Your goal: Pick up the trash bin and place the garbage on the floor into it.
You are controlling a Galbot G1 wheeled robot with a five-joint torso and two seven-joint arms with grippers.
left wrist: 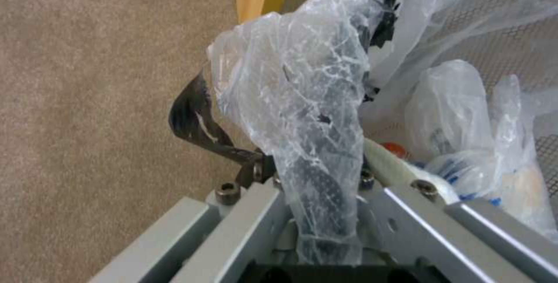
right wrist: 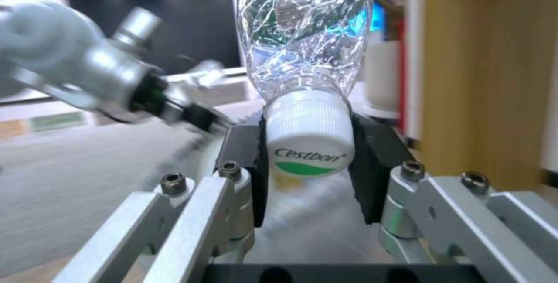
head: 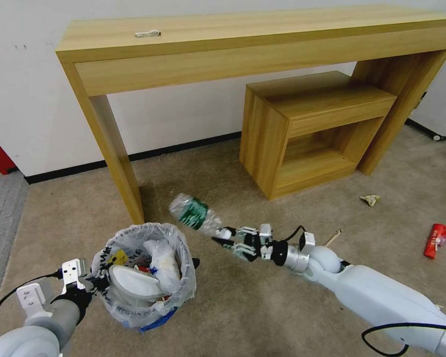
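Observation:
My left gripper [head: 100,283] is shut on the near rim of the trash bin [head: 144,277], a mesh bin with a crinkled plastic liner [left wrist: 302,78]; in the left wrist view the jaws pinch the rim and the bag together. White slippers [head: 136,280] and other litter lie inside. My right gripper [head: 222,239] is shut on the white cap [right wrist: 308,134] of a clear green-label bottle [head: 193,213], held in the air just right of and above the bin. On the beige floor [head: 243,307] lie a red packet [head: 436,240], a crumpled paper scrap [head: 370,200] and a wooden stick [head: 333,238].
A long wooden table [head: 243,44] stands against the wall; its left leg [head: 119,163] is just behind the bin. A low wooden shelf unit [head: 312,129] sits under the table at the right. Grey ribbed carpet [head: 0,218] lies at the far left.

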